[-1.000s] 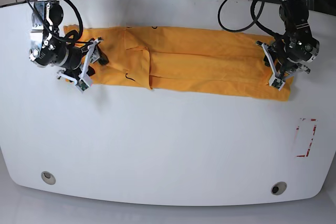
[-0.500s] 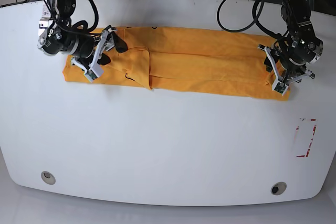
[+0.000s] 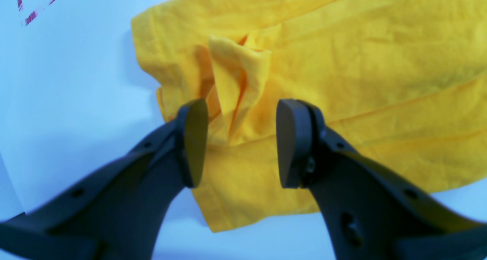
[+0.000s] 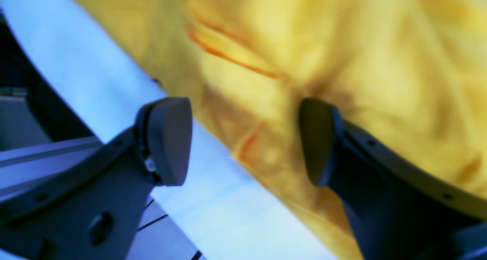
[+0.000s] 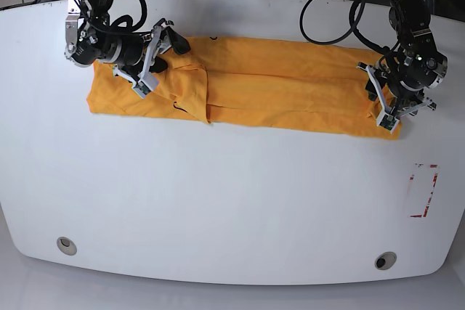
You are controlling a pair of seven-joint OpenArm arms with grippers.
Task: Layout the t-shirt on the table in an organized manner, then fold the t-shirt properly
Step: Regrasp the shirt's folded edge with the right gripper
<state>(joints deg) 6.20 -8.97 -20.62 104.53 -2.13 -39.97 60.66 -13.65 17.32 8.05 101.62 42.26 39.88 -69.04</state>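
The t-shirt (image 5: 240, 88) is laid as a long folded band across the upper part of the table (image 5: 218, 201). Both the left gripper (image 3: 237, 142) and the right gripper (image 4: 243, 142) are parted and empty. A crosswise fold is probably next, so both ends must be gripped.

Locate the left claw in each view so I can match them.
Base: left claw at the right, over the t-shirt's end.
Left wrist: bottom centre, jaws apart over a bunched fold.
Right wrist: not in it; that is the right claw.
Shared landmark: the t-shirt.
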